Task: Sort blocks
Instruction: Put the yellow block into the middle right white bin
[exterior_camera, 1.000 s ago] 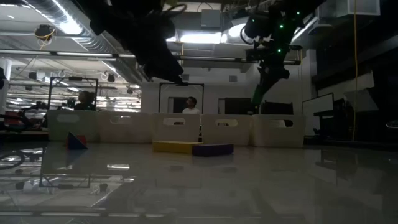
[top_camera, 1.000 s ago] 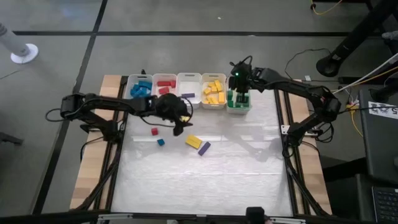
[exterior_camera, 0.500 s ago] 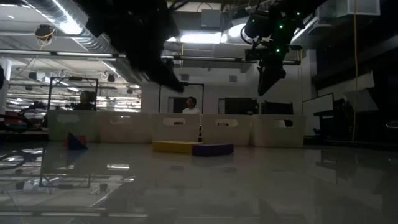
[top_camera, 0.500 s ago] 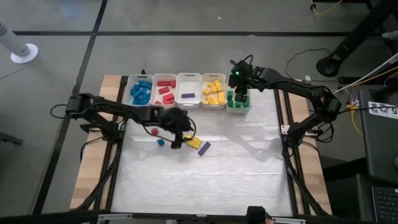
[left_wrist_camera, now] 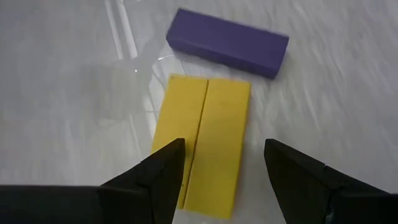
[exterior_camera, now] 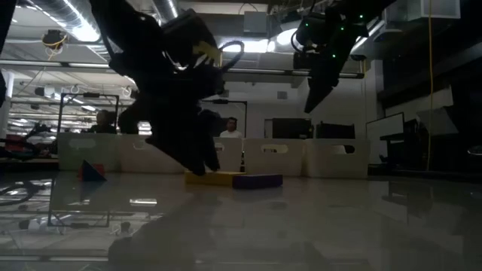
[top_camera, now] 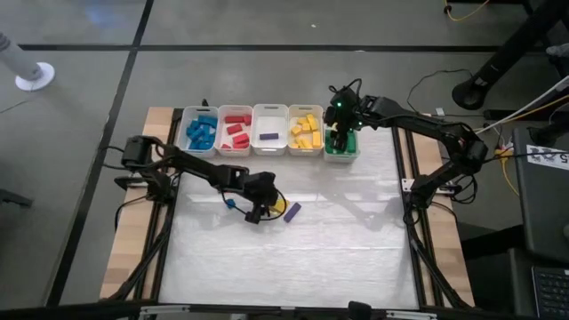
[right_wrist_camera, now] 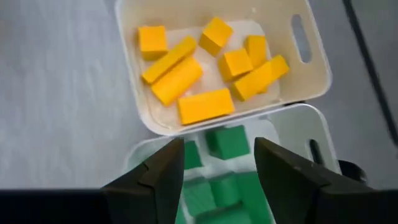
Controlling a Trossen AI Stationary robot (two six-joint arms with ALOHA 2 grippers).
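Note:
Two yellow bar blocks point(left_wrist_camera: 204, 140) lie side by side, flat on the white table, with a purple bar point(left_wrist_camera: 227, 42) just beyond them. My left gripper point(left_wrist_camera: 221, 177) hangs open close above the yellow pair point(top_camera: 277, 204), its fingers slanting down and touching nothing. The purple bar point(top_camera: 292, 212) lies to its right. A small blue triangular block sits to its left, half under the arm. My right gripper point(right_wrist_camera: 217, 168) is open and empty above the green bin point(top_camera: 340, 147), which holds green blocks point(right_wrist_camera: 225, 142).
Five white bins stand in a row at the far edge: blue point(top_camera: 201, 132), red point(top_camera: 236, 130), one with a purple block point(top_camera: 269, 136), yellow point(top_camera: 305, 131) and green. The near half of the white table point(top_camera: 293, 267) is bare. People show in the room behind.
My left gripper has come down and toward the table's near edge, rolling as it went, and now hangs over the yellow bars. My right gripper has stayed above the green bin, turned a little and opened its fingers.

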